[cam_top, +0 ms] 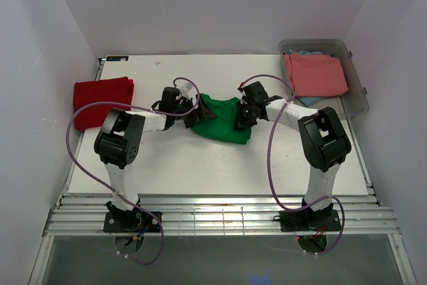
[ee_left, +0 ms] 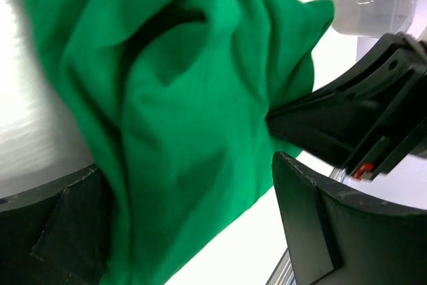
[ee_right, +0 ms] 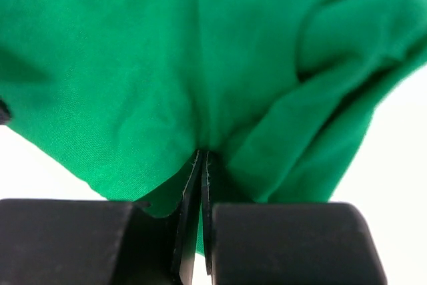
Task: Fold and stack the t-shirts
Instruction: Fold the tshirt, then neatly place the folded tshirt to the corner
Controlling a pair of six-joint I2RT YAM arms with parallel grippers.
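A bright green t-shirt (cam_top: 223, 121) lies crumpled in the middle of the white table, between my two grippers. My left gripper (cam_top: 194, 113) is at its left edge. In the left wrist view the jaws (ee_left: 187, 178) stand wide open with green cloth (ee_left: 173, 98) bunched between them, against the left finger (ee_left: 70, 228). My right gripper (cam_top: 243, 115) is at the shirt's right edge. In the right wrist view it (ee_right: 202, 158) is shut on a pinched fold of the green cloth (ee_right: 133, 71). A deep red t-shirt (cam_top: 101, 100) lies folded at the table's left.
A clear plastic bin (cam_top: 355, 81) at the back right holds a salmon-pink t-shirt (cam_top: 315, 75) on top of a light blue one (cam_top: 308, 52). White walls enclose the table on three sides. My right gripper's black body (ee_left: 363, 115) shows in the left wrist view.
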